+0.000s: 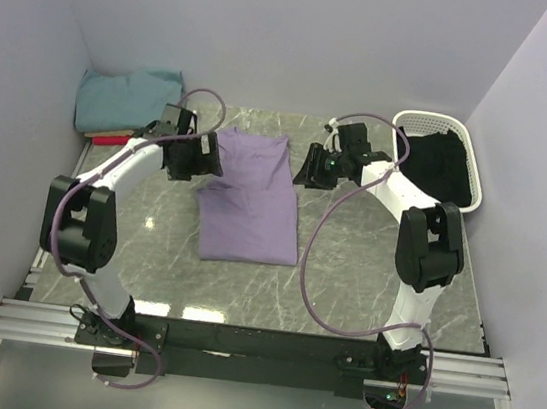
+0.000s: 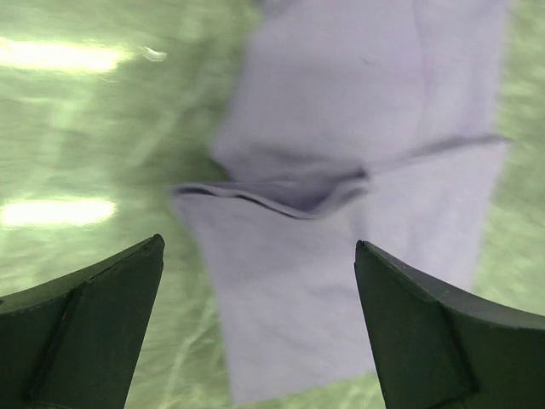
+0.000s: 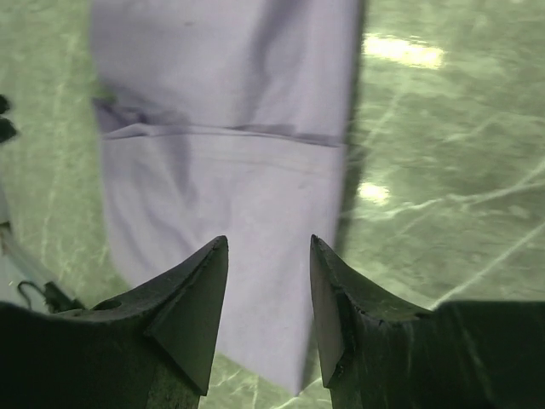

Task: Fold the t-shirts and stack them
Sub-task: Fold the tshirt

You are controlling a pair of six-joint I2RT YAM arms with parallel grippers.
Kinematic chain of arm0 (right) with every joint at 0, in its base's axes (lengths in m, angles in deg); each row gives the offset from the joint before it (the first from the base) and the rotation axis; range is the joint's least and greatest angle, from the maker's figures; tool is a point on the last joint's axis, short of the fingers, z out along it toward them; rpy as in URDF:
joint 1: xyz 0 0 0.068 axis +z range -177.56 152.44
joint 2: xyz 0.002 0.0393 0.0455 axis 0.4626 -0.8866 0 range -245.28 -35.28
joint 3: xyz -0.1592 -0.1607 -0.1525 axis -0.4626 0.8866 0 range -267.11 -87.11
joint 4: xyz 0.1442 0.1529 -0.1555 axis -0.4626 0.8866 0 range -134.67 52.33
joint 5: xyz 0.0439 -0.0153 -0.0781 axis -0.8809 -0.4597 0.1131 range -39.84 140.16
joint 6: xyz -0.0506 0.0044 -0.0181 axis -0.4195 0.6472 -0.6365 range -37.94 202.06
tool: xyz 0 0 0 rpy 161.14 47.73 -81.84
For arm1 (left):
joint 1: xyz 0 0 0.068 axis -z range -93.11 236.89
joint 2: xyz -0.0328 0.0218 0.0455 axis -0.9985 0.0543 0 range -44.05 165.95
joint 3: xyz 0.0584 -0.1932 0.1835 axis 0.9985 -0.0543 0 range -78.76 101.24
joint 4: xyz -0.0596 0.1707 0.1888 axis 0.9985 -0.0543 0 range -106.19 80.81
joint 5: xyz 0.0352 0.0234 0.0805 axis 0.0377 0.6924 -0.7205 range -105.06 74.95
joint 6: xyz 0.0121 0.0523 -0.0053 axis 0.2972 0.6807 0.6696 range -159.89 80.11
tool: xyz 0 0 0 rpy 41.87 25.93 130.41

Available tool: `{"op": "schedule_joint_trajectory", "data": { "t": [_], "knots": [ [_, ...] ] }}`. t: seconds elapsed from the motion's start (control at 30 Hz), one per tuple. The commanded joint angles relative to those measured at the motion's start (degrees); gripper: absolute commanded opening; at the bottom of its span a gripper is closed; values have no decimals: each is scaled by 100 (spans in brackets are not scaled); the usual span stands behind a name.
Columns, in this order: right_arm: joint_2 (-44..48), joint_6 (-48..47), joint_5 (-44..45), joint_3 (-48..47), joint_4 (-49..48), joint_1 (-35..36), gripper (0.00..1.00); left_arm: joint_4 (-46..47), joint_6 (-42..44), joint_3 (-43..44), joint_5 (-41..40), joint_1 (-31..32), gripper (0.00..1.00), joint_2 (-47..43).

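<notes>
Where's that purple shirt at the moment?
In the top view, the purple shirt lies partly folded in the middle of the table, between the left arm and right arm, with the teal shirt far-left and basket far-right.

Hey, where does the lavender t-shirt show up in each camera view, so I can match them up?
Top external: the lavender t-shirt lies in the middle of the table.
Left wrist: the shirt fills the centre and upper right.
Right wrist: the shirt runs from the upper left down to the centre.
Shared landmark: the crosswise fold edge on the shirt.
</notes>
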Motion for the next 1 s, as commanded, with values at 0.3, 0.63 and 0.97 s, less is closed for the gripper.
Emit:
{"op": "schedule_joint_trajectory", "data": {
  "t": [0.3, 0.63, 0.97],
  "knots": [
    [-392, 166, -1051, -63, -481, 253, 51, 2341, -858, -1426, 2572, 240, 99, 31],
    [-1061, 175, -501, -230, -473, 244, 51, 2422, -894, -1049, 1921, 240, 100, 497],
    [-1088, 342, 485, 121, -130, 104, 51, 1322, -577, -987, 858, 240, 99, 638]
  ]
}}
